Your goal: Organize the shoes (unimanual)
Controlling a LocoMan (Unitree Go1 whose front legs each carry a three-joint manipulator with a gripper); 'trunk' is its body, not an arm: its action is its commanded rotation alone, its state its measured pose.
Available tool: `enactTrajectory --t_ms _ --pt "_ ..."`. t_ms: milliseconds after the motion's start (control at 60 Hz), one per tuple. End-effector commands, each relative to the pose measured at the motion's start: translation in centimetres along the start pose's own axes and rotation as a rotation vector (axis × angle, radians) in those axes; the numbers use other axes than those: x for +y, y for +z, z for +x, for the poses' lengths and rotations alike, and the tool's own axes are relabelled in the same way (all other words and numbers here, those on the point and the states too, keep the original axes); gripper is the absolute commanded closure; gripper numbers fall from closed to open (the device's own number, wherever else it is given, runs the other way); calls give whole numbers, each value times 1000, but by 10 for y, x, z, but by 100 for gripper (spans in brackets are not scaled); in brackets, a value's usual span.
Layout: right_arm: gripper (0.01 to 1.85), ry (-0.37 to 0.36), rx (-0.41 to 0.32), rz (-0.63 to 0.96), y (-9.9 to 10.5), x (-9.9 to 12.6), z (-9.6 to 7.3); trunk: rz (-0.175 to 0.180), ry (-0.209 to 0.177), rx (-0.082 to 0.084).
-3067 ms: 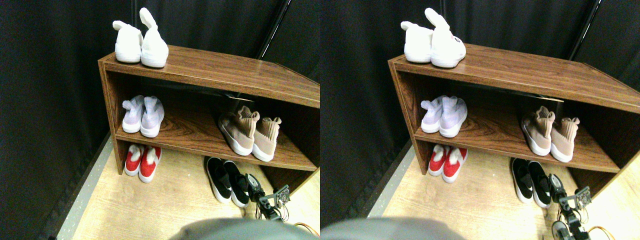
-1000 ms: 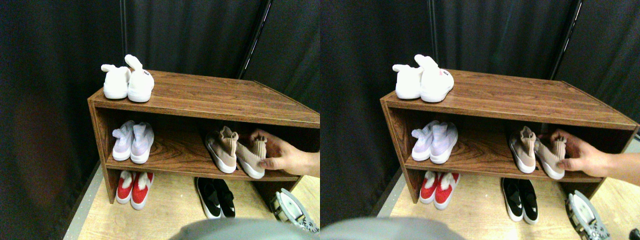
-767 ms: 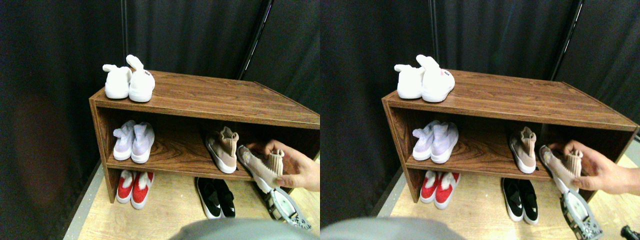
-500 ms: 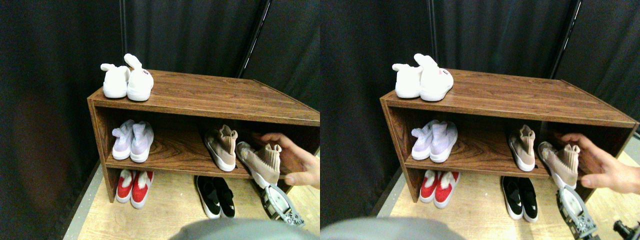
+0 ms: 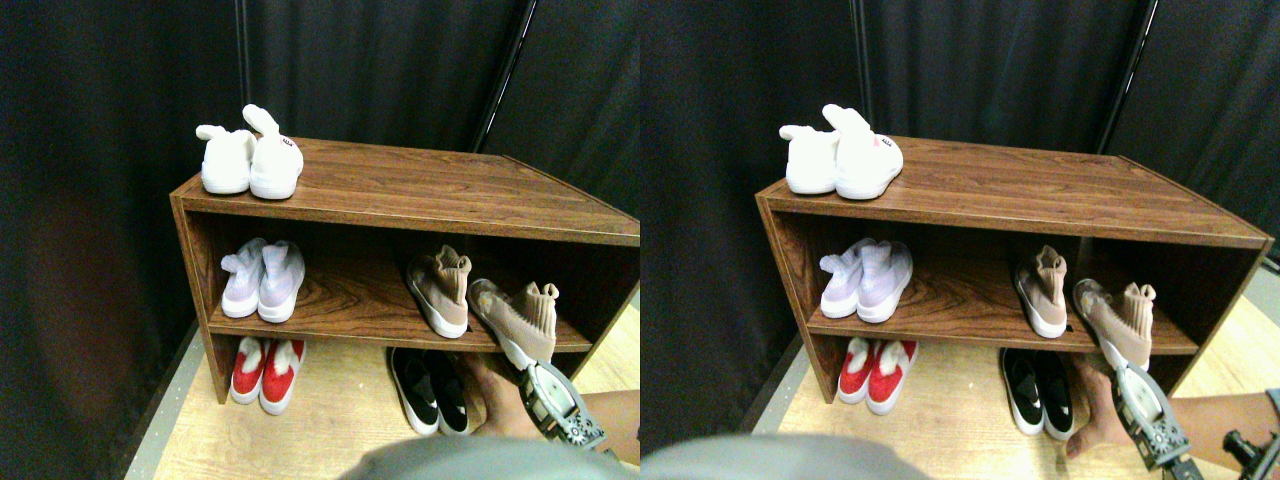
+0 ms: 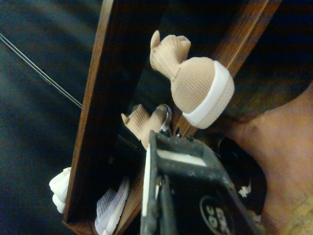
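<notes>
Tool point(image 5: 540, 378) below wooden shelf point(image 5: 400, 180), black curtains point(image 5: 380, 60)

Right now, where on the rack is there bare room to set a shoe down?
Free: the rack top right of the white slippers; the middle shelf between the lavender sneakers and the upright tan sneaker. Crowded: lower right, where the tilted tan sneaker, black slip-ons and a person's hand meet.

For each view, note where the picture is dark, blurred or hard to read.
Stereo pair view: black curtains swallow detail, the shelf unit shades its back under the top board, and its straight edges bow. Wrist view: the dark jaw frame is close and soft, while the nearer tan sneaker is sharp and a person's arm blurs.
</notes>
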Motion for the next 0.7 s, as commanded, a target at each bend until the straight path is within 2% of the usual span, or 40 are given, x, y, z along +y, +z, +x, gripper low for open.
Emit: enactTrajectory --t_ms 17,283,467,567,600,617,633,650,667,683,700 --pt "180 52 3 12 0 10 0 -16 7 15" --pt "180 48 0 13 -1 13 -3 -17 -1 16" --pt "180 67 2 -22 1 16 -5 -16 -6 18" --pt "180 75 1 -9 2 16 -5 -16 -6 18" --pt "180 98 2 25 2 14 -4 -12 -14 16" --pt "171 102 8 39 2 14 -4 -12 -14 16" --pt "133 95 14 39 3 14 -5 -12 -14 16" --pt "133 95 14 39 3 14 -5 -12 -14 16" --pt "115 96 13 33 3 13 -5 -9 -16 16" --pt "80 99 9 10 4 12 -5 -9 -16 16" --pt "58 98 3 -35 4 11 -5 -9 -16 16"
